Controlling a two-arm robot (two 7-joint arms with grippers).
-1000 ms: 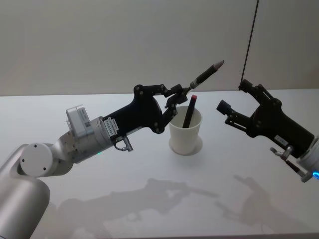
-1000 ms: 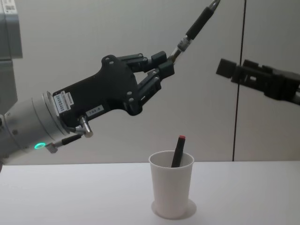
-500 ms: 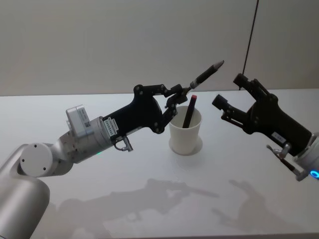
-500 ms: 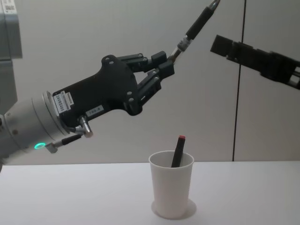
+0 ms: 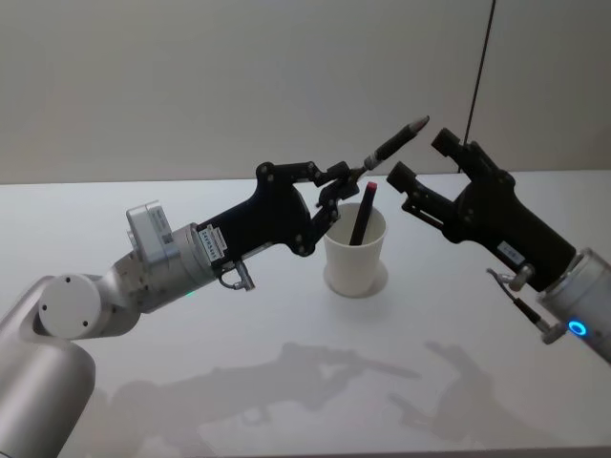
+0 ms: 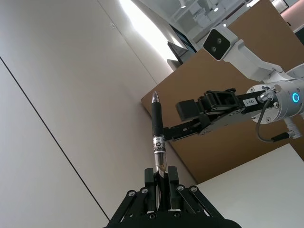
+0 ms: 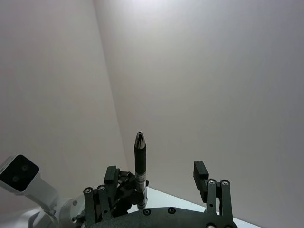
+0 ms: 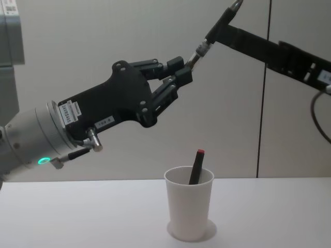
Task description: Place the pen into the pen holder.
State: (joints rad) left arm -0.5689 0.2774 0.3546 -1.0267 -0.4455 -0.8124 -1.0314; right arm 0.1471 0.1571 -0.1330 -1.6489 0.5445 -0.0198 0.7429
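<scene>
Your left gripper (image 5: 346, 177) has its jaws pinched on the lower end of a slim black pen with a silver collar and a grey pointed tip (image 5: 396, 140), holding it in the air, slanted up and away toward the right arm. In the left wrist view the same pen (image 6: 157, 134) stands straight out from between the closed jaws. Your right gripper (image 5: 417, 172) reaches in from the right with its jaws spread wide, one black finger (image 7: 200, 175) standing well to one side of the pen's grip (image 7: 140, 159); the pen tip sits just ahead of the two jaws without touching either. In the chest view the right arm's finger (image 8: 269, 47) lies close by the pen's upper end. Below and just in front of your left gripper, a plain white tapered paper cup (image 5: 355, 254) stands upright on the white tabletop (image 5: 286, 382). A second dark pen with a red cap (image 8: 196, 166) leans inside it.
</scene>
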